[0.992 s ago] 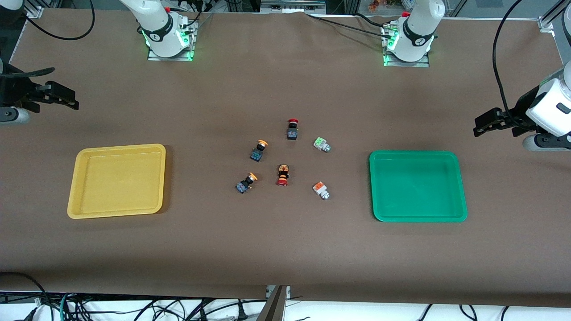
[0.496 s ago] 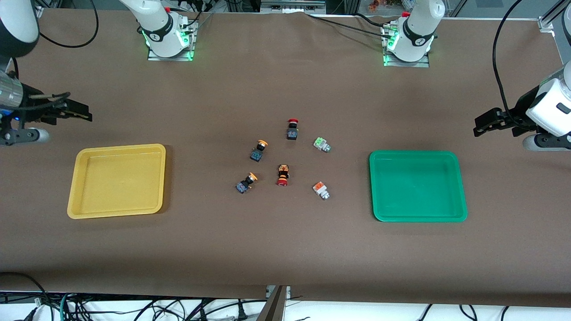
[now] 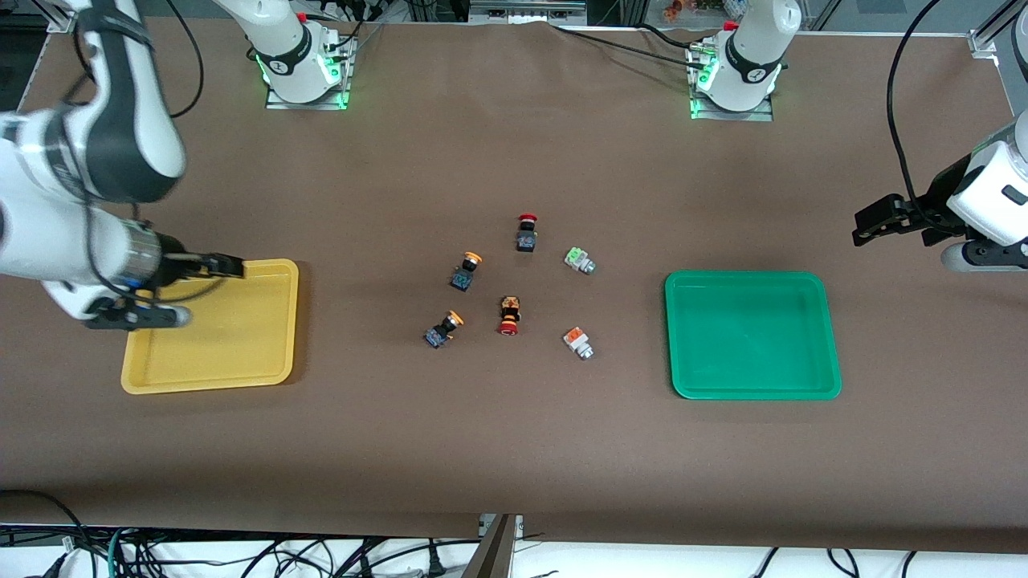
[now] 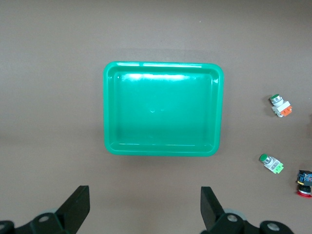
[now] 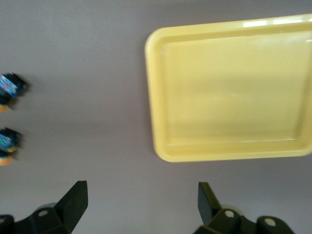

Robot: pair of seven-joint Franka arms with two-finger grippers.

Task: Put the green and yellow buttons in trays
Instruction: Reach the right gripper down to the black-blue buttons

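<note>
Two yellow-capped buttons [image 3: 466, 270] [image 3: 443, 329] lie mid-table, with a green-topped one [image 3: 579, 259] and an orange-topped one [image 3: 577, 342] toward the left arm's end. The yellow tray [image 3: 241, 353] lies toward the right arm's end and the green tray [image 3: 752, 335] toward the left arm's; both hold nothing. My right gripper [image 3: 229, 265] hangs open in the air at the yellow tray's rim. Its wrist view shows the yellow tray [image 5: 229, 87], two buttons [image 5: 10, 87] [image 5: 7, 144] and bare table between the fingers [image 5: 78, 200]. My left gripper [image 3: 871, 221] waits open beside the green tray [image 4: 163, 108], nothing between its fingers [image 4: 78, 204].
Two red-capped buttons [image 3: 527, 233] [image 3: 509, 315] lie among the others. The arm bases [image 3: 301, 72] [image 3: 735, 80] stand along the table's edge farthest from the front camera. Brown table surface surrounds the trays.
The right arm has swung in from the table's end toward the yellow tray, its gripper still open. The left arm and all the buttons have stayed where they were.
</note>
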